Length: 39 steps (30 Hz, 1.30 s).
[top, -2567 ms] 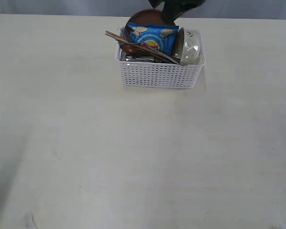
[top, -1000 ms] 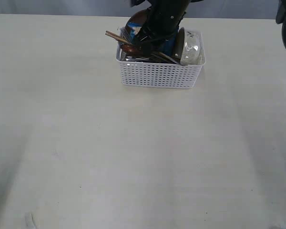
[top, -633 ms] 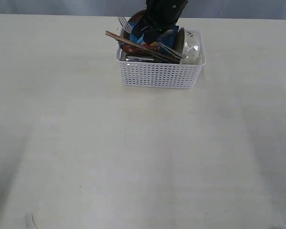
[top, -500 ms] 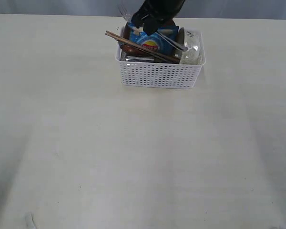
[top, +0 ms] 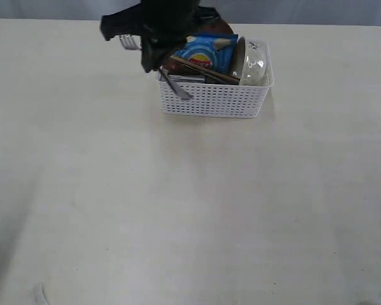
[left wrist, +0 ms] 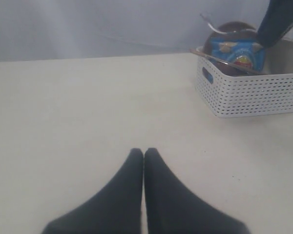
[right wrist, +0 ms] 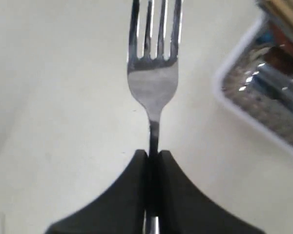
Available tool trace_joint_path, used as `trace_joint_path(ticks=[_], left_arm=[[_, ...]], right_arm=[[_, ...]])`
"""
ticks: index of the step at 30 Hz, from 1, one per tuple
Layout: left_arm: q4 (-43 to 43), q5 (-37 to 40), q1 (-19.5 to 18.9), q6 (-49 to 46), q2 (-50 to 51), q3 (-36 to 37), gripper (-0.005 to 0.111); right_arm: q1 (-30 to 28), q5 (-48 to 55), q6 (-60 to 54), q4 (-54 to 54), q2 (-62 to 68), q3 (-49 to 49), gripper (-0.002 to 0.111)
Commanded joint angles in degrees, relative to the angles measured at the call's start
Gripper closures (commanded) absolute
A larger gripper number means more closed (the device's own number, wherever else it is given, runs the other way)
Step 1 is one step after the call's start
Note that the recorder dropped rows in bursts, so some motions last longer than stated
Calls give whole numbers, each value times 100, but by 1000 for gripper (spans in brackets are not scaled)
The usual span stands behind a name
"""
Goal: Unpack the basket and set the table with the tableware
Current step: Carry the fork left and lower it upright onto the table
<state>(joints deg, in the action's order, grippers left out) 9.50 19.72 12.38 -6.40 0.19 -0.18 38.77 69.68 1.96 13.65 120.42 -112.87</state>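
Upper middle of the exterior frame, on the table (top: 190, 210), sits the basket (top: 216, 100); at its left end my right gripper (right wrist: 153, 155) pinches the fork (right wrist: 153, 83), which hung over the basket a moment ago. I see my left gripper (left wrist: 143, 153) closed, empty.

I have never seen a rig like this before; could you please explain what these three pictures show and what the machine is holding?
This is a robot with two arms, each ending in a two-fingered gripper. One picture comes from a camera off the arms, looking over the table. The other two come from cameras on the wrists, each looking along its own gripper. On the table stands a white basket holding a blue chip packet, chopsticks and a bowl on edge, among other items. The right gripper is shut on a steel fork, held over the table beside the basket. The left gripper is shut and empty, some way from the basket.
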Motion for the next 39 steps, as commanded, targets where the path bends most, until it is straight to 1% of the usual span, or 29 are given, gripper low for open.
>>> trace_joint_path(ticks=[1,3,6,7,11,23,30,36,39], left_arm=[[-25,-10,33,-5,-19,18,107],[-25,-10,33,-5,-19,18,107],[-25,-10,33,-5,-19,18,107],[-25,-10,33,-5,-19,18,107],[-25,-10,33,-5,-19,18,107],[-25,-10,33,-5,-19,18,107],[-25,-10,33,-5,-19,18,107],[-25,-10,33,-5,-19,18,107],[-25,-10,33,-5,-19,18,107]], right_arm=[[609,-266,885,-31,-77,52,109],[884,-488,1141,-199,-77,181,109],[1274,-947,2021,-995,-51,504,109],[1400,-1161,2529,-1365,-19,657,109],[1533,-1632,3673,-1809,206,975,109],[1601,-1798,4661,-1829,1066,1039,109],[1677,-2085,5270,-2363,1203,1039,109],[1664,-1984,5415,-2884,1238,1039,109],[1664,-1981,5427,-2915,1265,1039,109]])
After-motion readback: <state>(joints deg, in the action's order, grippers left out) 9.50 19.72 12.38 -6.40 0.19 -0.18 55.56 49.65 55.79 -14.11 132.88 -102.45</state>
